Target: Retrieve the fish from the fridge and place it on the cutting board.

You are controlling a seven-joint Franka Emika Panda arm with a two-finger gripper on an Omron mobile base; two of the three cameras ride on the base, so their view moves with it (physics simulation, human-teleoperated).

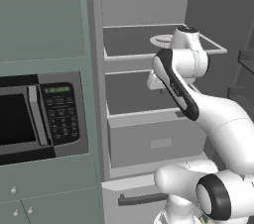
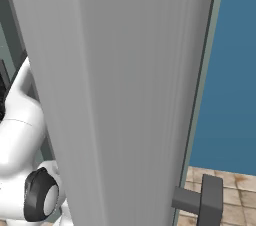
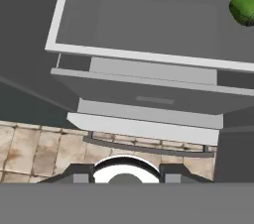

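Claw [image 3: 126,178] state unclear, above open fridge [image 1: 149,119] shelves, green item [image 3: 243,11], tiled floor [image 3: 34,148].

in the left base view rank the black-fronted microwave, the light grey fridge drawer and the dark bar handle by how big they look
1. The black-fronted microwave, cut off at the left edge.
2. The light grey fridge drawer, partly covered by the arm; nearness may skew these two.
3. The dark bar handle, clearly smallest.

Green item [image 3: 243,11] cut by hand view's edge, pale shelf object [image 1: 161,40] half hidden behind arm — unidentifiable
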